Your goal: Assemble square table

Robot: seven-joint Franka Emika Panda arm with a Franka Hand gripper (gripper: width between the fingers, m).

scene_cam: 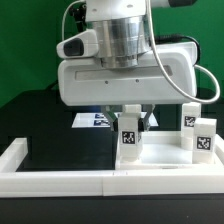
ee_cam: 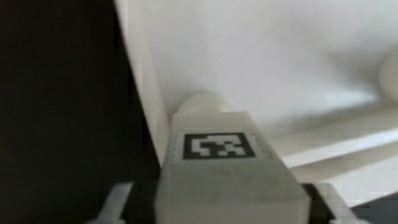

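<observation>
A white block leg with a black-and-white tag stands upright on the near-left part of the square table's white slab. My gripper comes down on it from above. In the wrist view the leg fills the gap between my fingers, which press on both its sides; my gripper is shut on it. Beyond the leg, the slab shows with a raised ridge. Two more tagged legs stand on the slab at the exterior view's right.
A long white border rail runs along the front and turns up at the exterior view's left. The marker board lies on the black table behind the gripper. The arm's wide white body hides the area above the leg.
</observation>
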